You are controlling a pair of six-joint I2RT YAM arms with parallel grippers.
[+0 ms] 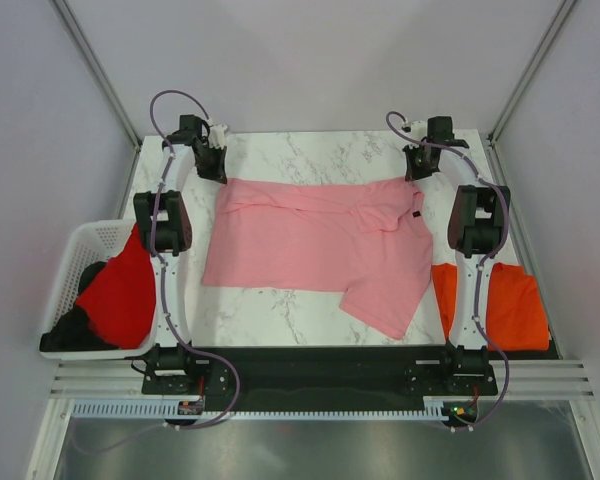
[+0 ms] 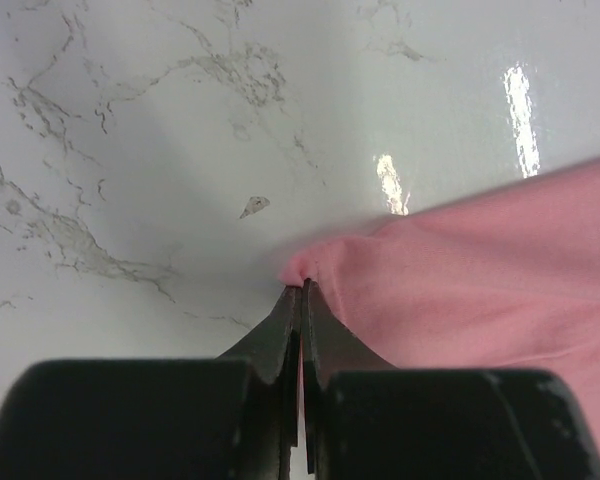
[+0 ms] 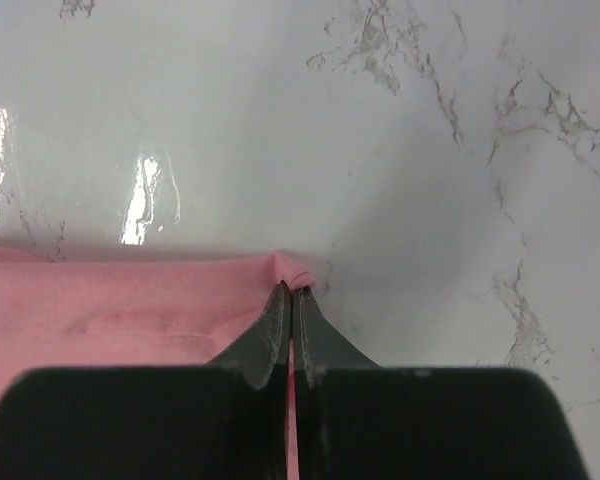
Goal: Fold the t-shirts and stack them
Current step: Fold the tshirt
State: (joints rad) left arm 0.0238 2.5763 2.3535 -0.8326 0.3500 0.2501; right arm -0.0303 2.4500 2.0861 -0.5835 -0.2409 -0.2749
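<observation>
The light pink t-shirt [image 1: 315, 240] lies spread on the marble table, one sleeve hanging toward the near right. My left gripper [image 1: 218, 170] is at its far left corner, and my right gripper [image 1: 412, 172] at its far right corner. In the left wrist view the left gripper [image 2: 301, 287] is shut on a pinch of the pink t-shirt [image 2: 460, 280]. Likewise the right gripper [image 3: 289, 290] is shut on the corner of the pink t-shirt [image 3: 110, 300]. A red t-shirt [image 1: 120, 295] hangs over the basket edge. The orange t-shirt [image 1: 510, 305] lies near right, partly behind the right arm.
A white lattice basket [image 1: 85, 250] stands at the left edge, with dark cloth [image 1: 65, 330] in it under the red t-shirt. Frame posts and pale walls close in the table at the back and sides. A black strip [image 1: 320, 360] runs along the near edge between the arm bases.
</observation>
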